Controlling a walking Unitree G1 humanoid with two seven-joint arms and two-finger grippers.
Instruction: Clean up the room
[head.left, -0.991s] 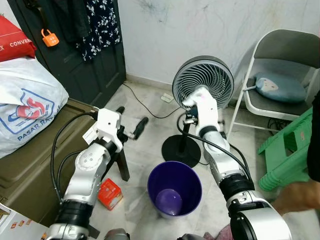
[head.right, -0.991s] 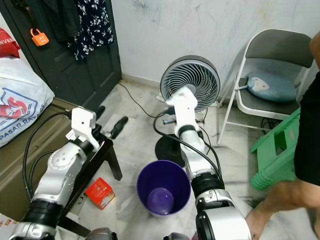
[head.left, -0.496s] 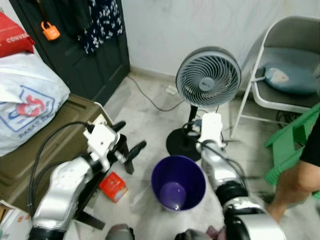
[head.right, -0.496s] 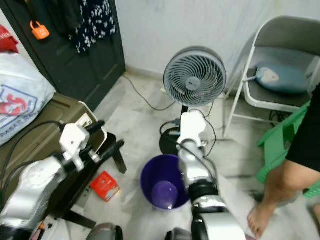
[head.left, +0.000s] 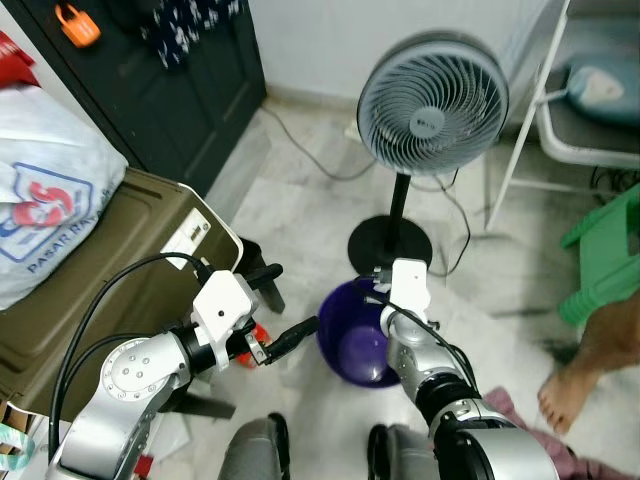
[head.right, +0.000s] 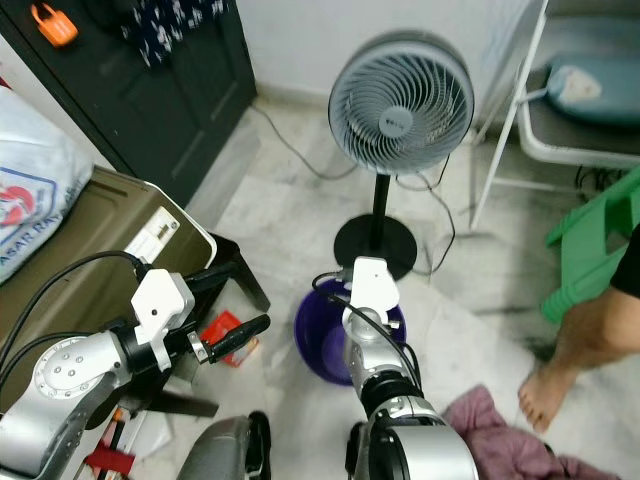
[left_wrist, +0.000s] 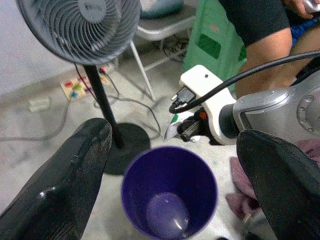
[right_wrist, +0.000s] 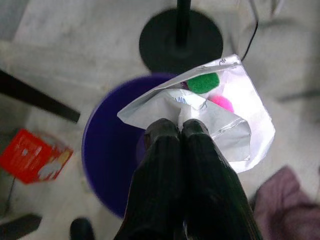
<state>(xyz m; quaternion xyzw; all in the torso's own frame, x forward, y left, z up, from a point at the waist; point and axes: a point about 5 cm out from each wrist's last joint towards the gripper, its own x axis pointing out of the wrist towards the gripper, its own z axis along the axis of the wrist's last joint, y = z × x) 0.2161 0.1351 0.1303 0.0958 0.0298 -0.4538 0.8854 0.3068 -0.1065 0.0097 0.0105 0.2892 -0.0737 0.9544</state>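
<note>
Marble flooring (head.left: 300, 210) is seen beneath everything, with an olive trunk (head.left: 90, 290) at the robot's left and a grey pedestal fan (head.left: 432, 98) standing beyond the grippers. A purple bin (left_wrist: 169, 192) stands on the floor directly below and just ahead of the right gripper (right_wrist: 181, 131). The left gripper (head.left: 283, 320) is held beside the bin with its fingers (left_wrist: 65, 175) spread wide, nothing between them. The right gripper's fingers are pressed together, pinching a crinkled silver wrapper (right_wrist: 210, 112) with green and pink marks, which is held over the bin's rim. A small red box (right_wrist: 32, 155) lies on the floor near the left gripper, apart from the bin.
</note>
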